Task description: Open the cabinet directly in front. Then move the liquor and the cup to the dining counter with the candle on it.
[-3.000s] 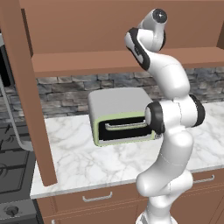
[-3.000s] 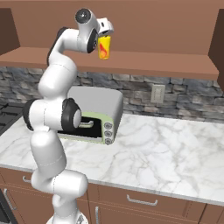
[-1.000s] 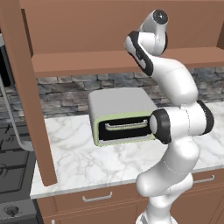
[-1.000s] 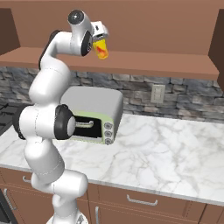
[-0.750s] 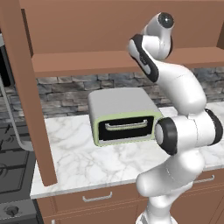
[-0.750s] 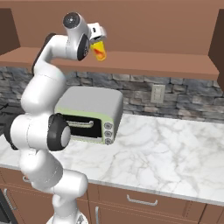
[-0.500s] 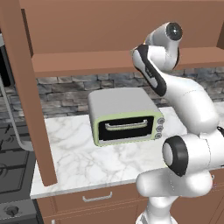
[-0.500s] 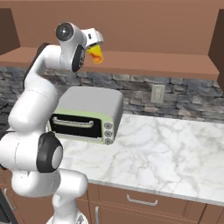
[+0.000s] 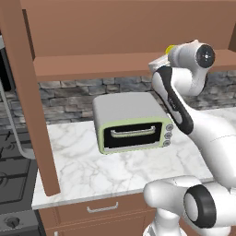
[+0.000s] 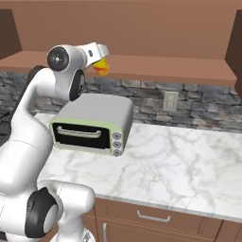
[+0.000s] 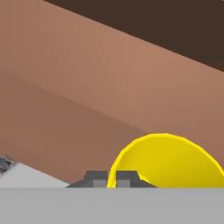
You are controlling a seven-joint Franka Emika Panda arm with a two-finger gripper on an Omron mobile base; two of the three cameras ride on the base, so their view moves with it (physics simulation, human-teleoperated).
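Carrying the cup [image 10: 101, 67], gripper [image 11: 112, 178] clamped on its rim, tilted out in front of the opened cabinet [image 9: 115, 62] above the bench [image 10: 179, 165], with delivery to the dining counter and the liquor remaining.

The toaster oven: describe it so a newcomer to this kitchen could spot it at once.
Start at the white marble counter under the open brown wall cabinet. Against the grey stone backsplash sits the toaster oven. It is a grey box with a pale green front, a dark glass door with a bar handle, and three knobs stacked down one side, and it is the one appliance standing on the marble.
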